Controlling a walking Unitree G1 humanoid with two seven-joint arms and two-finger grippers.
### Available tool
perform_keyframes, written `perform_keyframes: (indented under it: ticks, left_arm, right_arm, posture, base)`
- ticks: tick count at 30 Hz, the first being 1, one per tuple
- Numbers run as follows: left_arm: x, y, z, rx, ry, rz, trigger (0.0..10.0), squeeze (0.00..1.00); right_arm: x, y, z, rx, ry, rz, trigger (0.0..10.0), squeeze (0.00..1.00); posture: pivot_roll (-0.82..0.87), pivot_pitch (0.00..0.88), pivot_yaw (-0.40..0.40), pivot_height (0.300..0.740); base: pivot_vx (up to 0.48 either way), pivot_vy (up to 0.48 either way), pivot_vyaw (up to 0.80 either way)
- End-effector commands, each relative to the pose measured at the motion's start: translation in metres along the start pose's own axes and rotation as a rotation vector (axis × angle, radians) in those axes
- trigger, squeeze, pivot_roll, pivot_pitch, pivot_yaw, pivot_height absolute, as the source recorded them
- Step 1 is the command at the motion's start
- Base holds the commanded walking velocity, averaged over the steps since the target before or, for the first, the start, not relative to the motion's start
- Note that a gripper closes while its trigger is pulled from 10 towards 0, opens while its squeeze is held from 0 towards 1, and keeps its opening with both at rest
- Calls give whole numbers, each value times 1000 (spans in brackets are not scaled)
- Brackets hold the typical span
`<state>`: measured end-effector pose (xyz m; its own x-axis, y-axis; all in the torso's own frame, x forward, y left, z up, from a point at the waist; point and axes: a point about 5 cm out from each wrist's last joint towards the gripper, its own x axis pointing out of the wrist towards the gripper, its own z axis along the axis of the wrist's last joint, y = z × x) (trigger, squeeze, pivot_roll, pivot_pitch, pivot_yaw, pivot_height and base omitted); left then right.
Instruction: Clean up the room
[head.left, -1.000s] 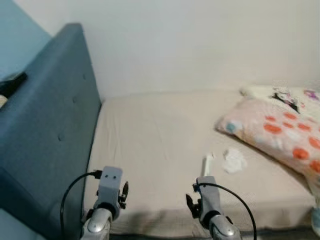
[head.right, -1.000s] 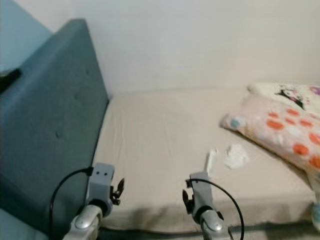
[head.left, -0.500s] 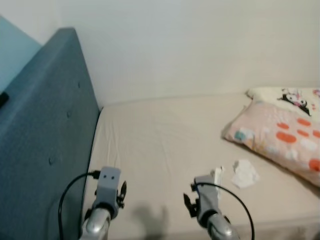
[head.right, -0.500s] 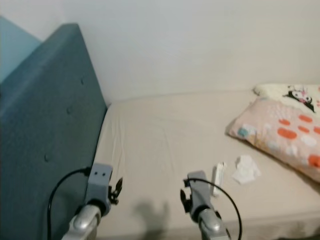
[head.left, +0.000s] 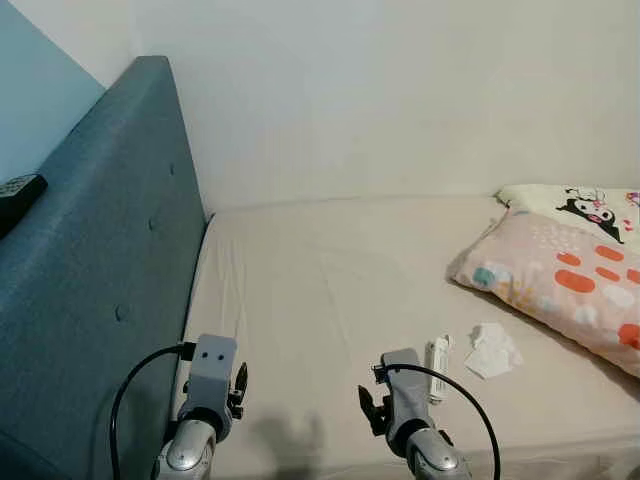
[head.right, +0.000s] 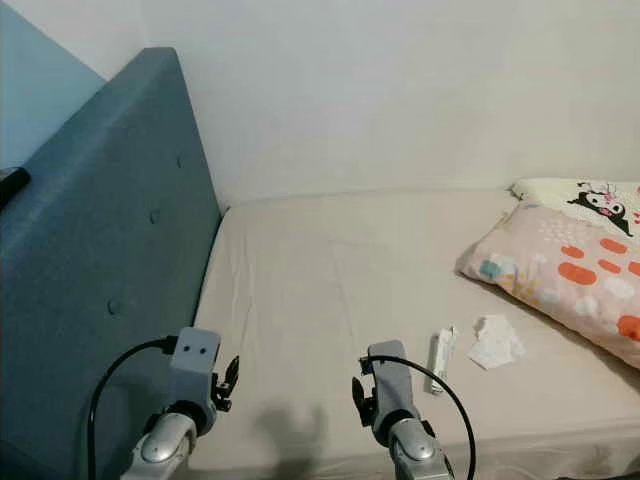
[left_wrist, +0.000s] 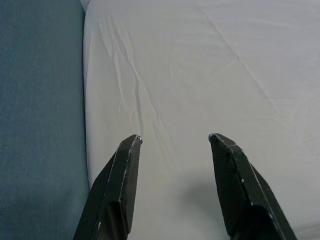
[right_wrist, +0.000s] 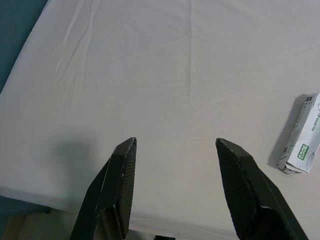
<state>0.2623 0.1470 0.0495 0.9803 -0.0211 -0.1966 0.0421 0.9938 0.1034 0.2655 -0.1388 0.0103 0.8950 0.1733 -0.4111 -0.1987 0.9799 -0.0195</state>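
Observation:
On the beige mattress (head.left: 330, 280) lie a small white packet with green print (head.left: 437, 355) (right_wrist: 301, 137) and a crumpled white tissue (head.left: 491, 349), both near the front right. My right gripper (right_wrist: 175, 145) hangs open over the sheet, a little left of the packet. My left gripper (left_wrist: 175, 139) is open too, above the mattress edge beside the blue headboard (head.left: 90, 270). Both wrists (head.left: 212, 372) (head.left: 402, 382) show low in the head views. Nothing is held.
Two pillows lie at the right: a pink one with orange spots (head.left: 565, 285) and a cream one with a cartoon print (head.left: 580, 205) behind it. A black remote (head.left: 18, 192) rests on top of the headboard. A white wall (head.left: 400, 90) backs the bed.
The camera has shifted; the bed now sits steadier and sharper in view, and the remote on the headboard shows again. Both grippers keep their pose, open.

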Motion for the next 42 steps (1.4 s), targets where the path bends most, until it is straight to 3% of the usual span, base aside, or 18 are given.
perform_keyframes:
  ticks: [1,29,33,42]
  left_arm:
    - [-2,1,-6,23,21,-4,10000,0]
    - [-2,0,-7,59,24,-24,10000,0]
    - [0,0,-12,108,61,-37,10000,0]
    - [1,0,-9,115,38,-30,10000,0]
  right_arm:
    - [-2,0,-7,13,22,-5,10000,0]
    - [-2,1,-8,11,21,-8,10000,0]
    - [-2,0,-7,12,19,-9,10000,0]
    - [-2,0,-6,13,15,-13,10000,0]
  posture:
    - [-2,126,-19,721]
    - [-5,114,-14,721]
    - [-4,115,-13,721]
    - [-3,119,-10,721]
  base:
    - [0,0,0]
    - [0,-342,0]
    - [0,0,0]
    - [0,0,0]
